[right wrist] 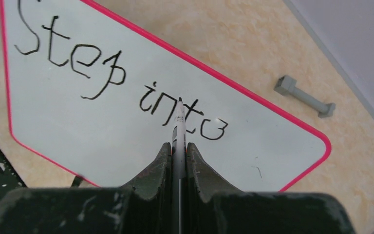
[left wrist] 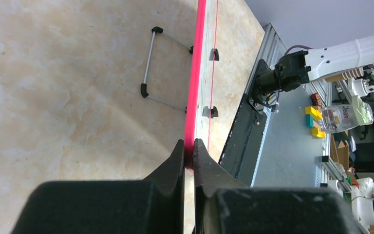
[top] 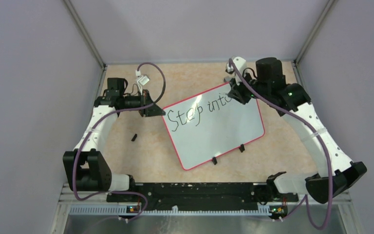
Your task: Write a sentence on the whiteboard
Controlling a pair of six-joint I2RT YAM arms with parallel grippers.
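Watching the writing rig from above, here's where it's at. The whiteboard (top: 224, 141) is propped up skewed on a stand above the worktop (top: 141, 161), roughly in the middle, with its far corner up by the right arm. The sentence (top: 197, 113) reads "Step into" along the top line, and the rest of the board is blank.

The left tool (left wrist: 189, 146) is pinched right on the pink rim at the board's left edge. Its fingers are closed onto it, so it's acting as the anchor. The right tool (right wrist: 177, 148) is clamped on a thin marker (right wrist: 179, 122), and the tip sits over the "t" of "into". I can't tell from here whether the nib is actually touching.

My take on doing the next bit well:
- Lift clear before moving, or the nib will drag through the "to" and smear it.
- Start the next word just past the "o". That line is running toward the rim, so I'd guess a short word fits there and anything longer belongs on a second line under "Step".
- Go light on the pressure. The board is gripped at one edge and just rests on its stand at the bottom, so a hard push could pivot it.
- Keep the marker close to upright so the strokes stay thin.

There's a small black bit (top: 134, 137) loose on the worktop, well away from the action.
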